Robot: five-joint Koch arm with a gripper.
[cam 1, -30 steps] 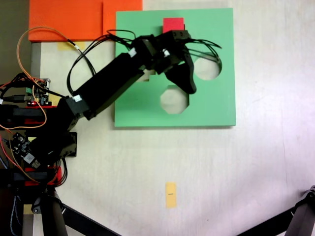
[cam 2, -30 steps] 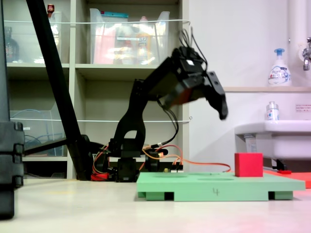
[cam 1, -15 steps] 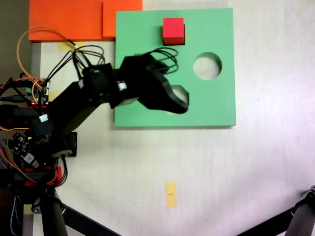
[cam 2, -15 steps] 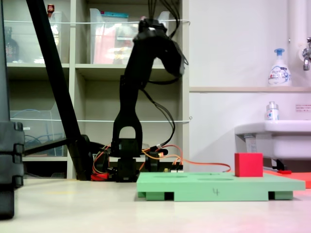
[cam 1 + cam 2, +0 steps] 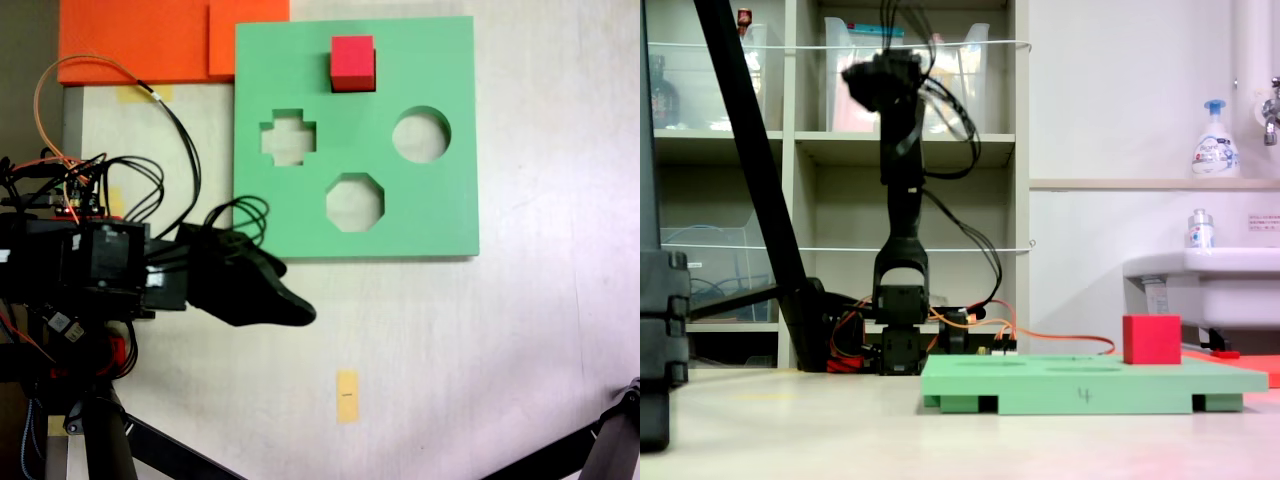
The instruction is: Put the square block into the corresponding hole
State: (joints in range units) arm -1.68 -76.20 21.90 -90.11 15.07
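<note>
Square block (image 5: 352,63): small bright red foam cube, crisp edges, top face lighter than its sides. It sits on the green board (image 5: 300,215) near the board's far edge in the top-down fixed view, w/ no square cutout visible around it there. In the side-on fixed view the block (image 5: 1151,339) stands proud of the board's top surface (image 5: 1040,382), toward the right end.

Board cutouts in the top-down view: cross (image 5: 288,138), circle (image 5: 421,135), octagon (image 5: 355,202). All three show the pale tabletop (image 5: 520,330) through them. Side view shows the cutouts only faintly, but shows a hand-written "4" on the board's front edge and notches underneath.

End effector (image 5: 295,310) hangs over bare tabletop, off the board's near-left corner, well apart from the block. It reads as one dark mass; can't tell whether the jaws are apart or together. Side view shows the arm (image 5: 902,200) folded upright, wrist high up by the shelves.

Yellow tape strip (image 5: 347,396) lies on the tabletop, nearer the camera than the board. Orange sheet (image 5: 150,38) at top left.
</note>
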